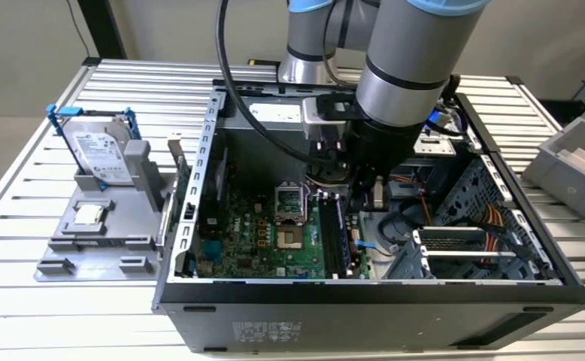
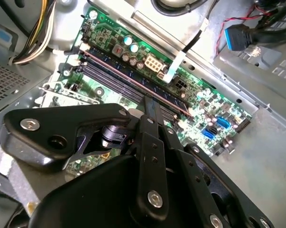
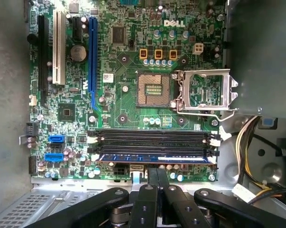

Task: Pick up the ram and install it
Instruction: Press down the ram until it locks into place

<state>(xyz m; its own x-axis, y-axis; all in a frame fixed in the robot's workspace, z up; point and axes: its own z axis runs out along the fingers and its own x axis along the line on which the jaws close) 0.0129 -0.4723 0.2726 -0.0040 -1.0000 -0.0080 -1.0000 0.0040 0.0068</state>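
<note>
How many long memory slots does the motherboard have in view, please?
4 memory slots, side by side between the processor socket and the gripper. Three are empty; the fourth, nearest the gripper, holds the ram.

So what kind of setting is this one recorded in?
Probably a lab or workshop bench for computer assembly. An open desktop case lies on a slotted aluminium table, with its motherboard exposed. A hard drive stands in a grey fixture beside it, and the robot arm reaches into the case.
</note>
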